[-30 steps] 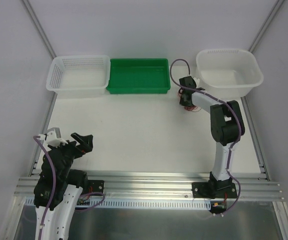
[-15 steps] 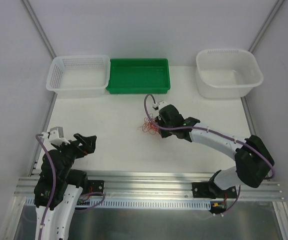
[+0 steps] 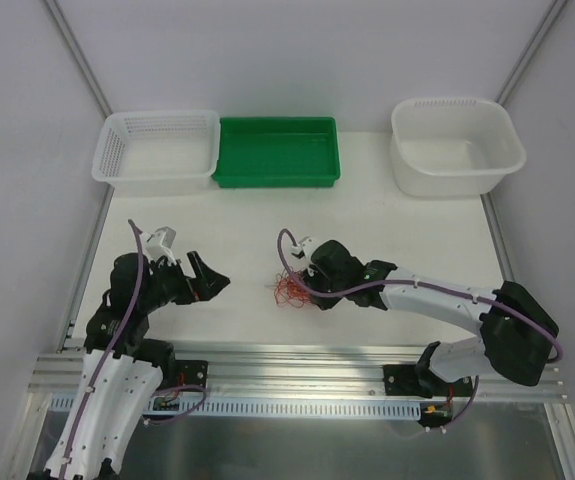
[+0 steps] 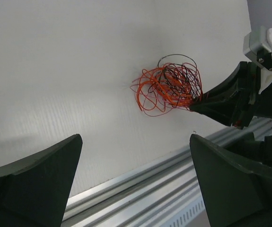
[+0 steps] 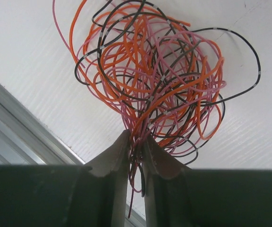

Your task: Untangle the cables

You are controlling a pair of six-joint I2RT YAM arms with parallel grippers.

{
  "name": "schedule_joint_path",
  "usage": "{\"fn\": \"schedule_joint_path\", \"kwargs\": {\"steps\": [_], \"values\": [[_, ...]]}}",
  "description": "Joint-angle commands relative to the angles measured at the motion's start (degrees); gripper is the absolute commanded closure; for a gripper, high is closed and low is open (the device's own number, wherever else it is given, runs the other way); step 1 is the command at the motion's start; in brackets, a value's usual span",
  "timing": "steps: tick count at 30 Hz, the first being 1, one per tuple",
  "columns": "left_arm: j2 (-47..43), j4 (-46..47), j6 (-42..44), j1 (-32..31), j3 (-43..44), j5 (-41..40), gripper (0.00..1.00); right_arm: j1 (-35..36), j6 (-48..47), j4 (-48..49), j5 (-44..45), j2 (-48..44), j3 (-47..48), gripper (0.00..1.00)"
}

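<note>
The table (image 3: 267,215) was white and flat, with pale walls around it. At the far edge stood a white basket (image 3: 157,150), a green tray (image 3: 277,152) and a white tub (image 3: 457,148), all well away from the work. The cables (image 3: 289,290) lay in one small messy ball of orange, pink and black wires near the front middle of the table, between the two arms. The right gripper (image 3: 305,284) was low by the table. Its two fingers were pressed nearly together, pinching a bunch of the wires at the edge of the ball. I think it held them so the ball could not slide away. The left gripper (image 3: 210,284) was spread wide with nothing in it, pointing at the ball from a little way off. It looked ready to grab a loop and pull it free. No wire was out of the ball yet.
</note>
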Motion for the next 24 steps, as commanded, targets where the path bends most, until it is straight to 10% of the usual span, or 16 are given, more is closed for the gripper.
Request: {"fn": "schedule_joint_path", "kwargs": {"steps": [1, 7, 16, 24], "values": [[6.8, 6.5, -4.1, -0.4, -1.2, 10.5, 0.01, 0.6, -0.1, 1.7, 0.2, -5.2, -1.1, 0.81], [13.7, 13.2, -9.2, -12.8, -2.1, 3.7, 0.01, 0.6, 0.4, 1.4, 0.1, -8.9, -3.6, 0.78], [29.8, 24.3, -15.2, -34.5, -0.9, -18.0, 0.01, 0.6, 2.9, 1.6, 5.3, -13.6, -7.3, 0.34], [41.3, 24.5, -21.0, -40.3, 0.7, -29.7, 0.03, 0.7, 6.2, -2.5, 10.7, -25.0, -9.0, 0.22]]}}
